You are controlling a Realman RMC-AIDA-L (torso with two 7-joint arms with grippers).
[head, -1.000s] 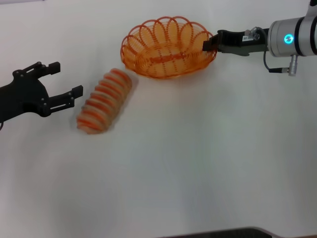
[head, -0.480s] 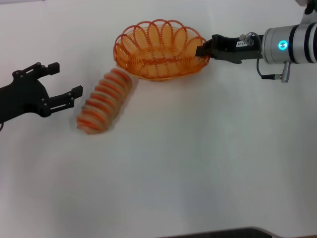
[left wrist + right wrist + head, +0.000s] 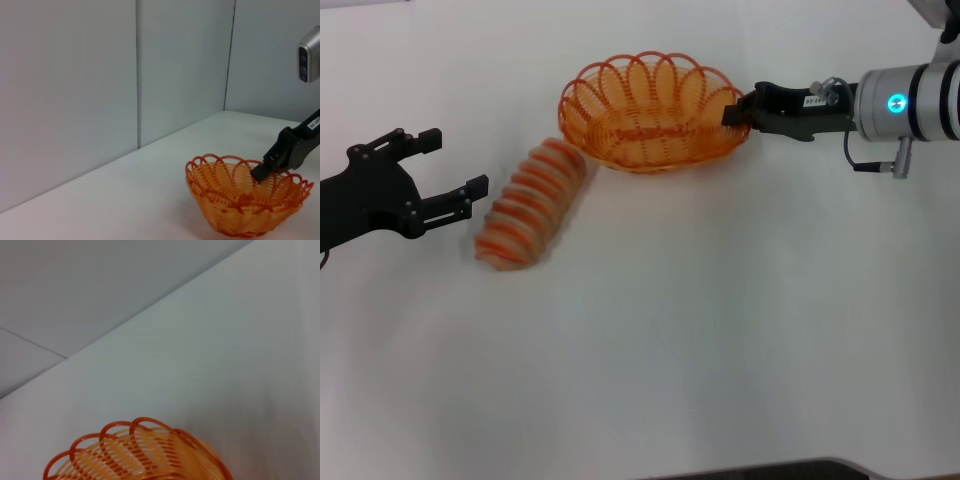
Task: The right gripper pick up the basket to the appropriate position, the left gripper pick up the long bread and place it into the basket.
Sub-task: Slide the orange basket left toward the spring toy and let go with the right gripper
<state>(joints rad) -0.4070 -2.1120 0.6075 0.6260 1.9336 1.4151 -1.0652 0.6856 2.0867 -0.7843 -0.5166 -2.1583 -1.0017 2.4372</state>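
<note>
The right gripper (image 3: 738, 110) comes in from three o'clock on its blue-ringed arm, its fingers clenched on the scalloped rim at the right end of the orange wire basket (image 3: 650, 115); the left wrist view shows the same black gripper (image 3: 265, 170) biting the basket's (image 3: 240, 205) looped edge from above, one finger inside the rim. The basket sits toward twelve o'clock on the white desk (image 3: 720, 320), slightly tilted, and whether its base touches the desk I cannot tell. In the right wrist view only the basket's (image 3: 135, 455) rim loops show against the desk and the grey wall behind. The long bread (image 3: 530, 205) lies flat on the desk at about ten o'clock from the centre, its upper end meeting the basket's lower left edge. The left gripper (image 3: 445, 165) waits at nine o'clock, fingers spread wide and released, pointing at the bread with a clear gap between them.
</note>
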